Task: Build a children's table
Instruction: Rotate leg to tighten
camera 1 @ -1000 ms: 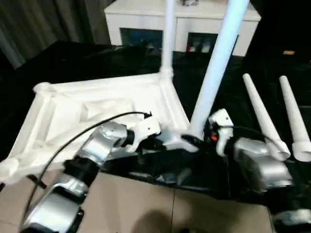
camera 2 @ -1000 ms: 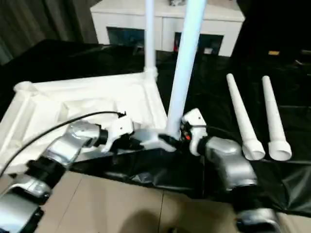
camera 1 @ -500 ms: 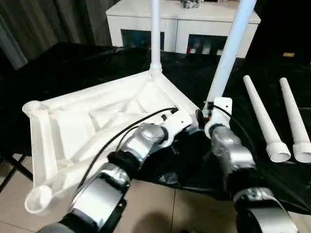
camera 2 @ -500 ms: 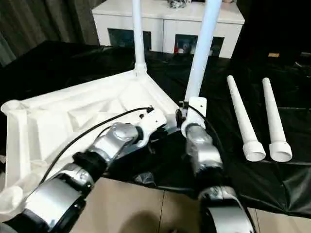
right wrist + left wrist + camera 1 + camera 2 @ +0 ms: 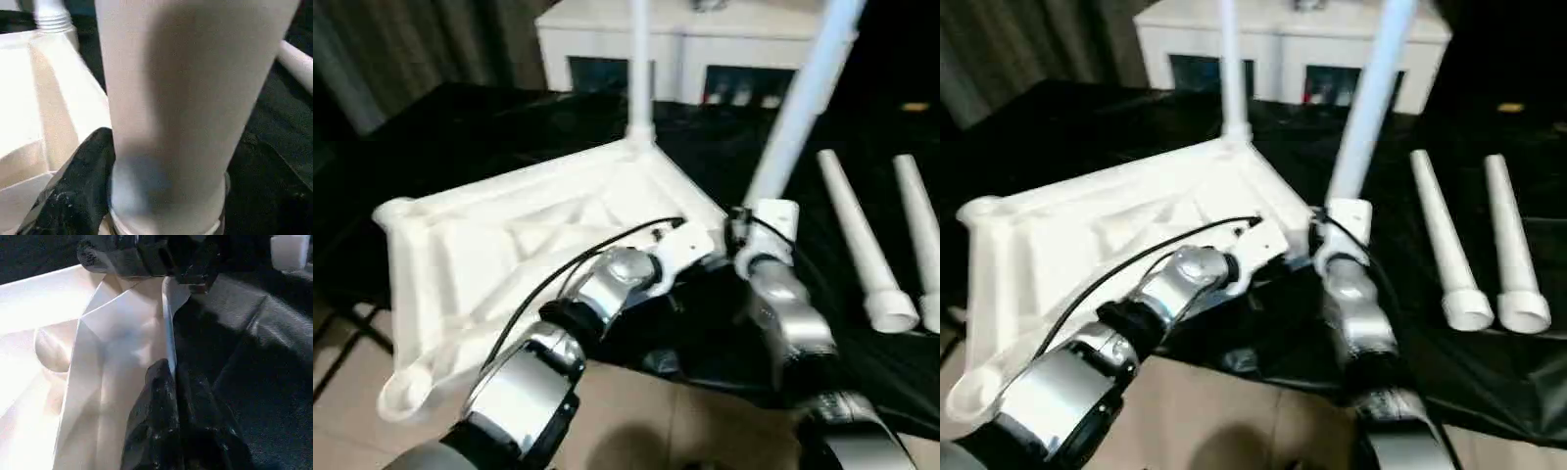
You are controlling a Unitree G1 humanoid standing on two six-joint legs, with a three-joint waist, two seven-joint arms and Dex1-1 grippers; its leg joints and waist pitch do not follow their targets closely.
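While the tabletop point(image 5: 519, 245) lies upside down on the black-covered desk point(image 5: 460, 127), ribbed underside up, both grippers are gathered at its near corner. The left gripper point(image 5: 168, 382) is seen with its fingers point(image 5: 156, 406) closed on the tabletop's rim beside that corner. Just beyond, the right gripper point(image 5: 744, 235) is placed at the foot of a leg point(image 5: 798, 108) that stands slanted in the near corner socket; one dark finger point(image 5: 83, 161) lies against the leg's base, and the fingers stand apart around it. Farther off, a second leg point(image 5: 639, 69) stands upright in the tabletop's far corner. Two loose legs point(image 5: 857, 235) lie side by side on the desk, right of the tabletop. Behind the tabletop, a white cabinet point(image 5: 685, 49) is seen.
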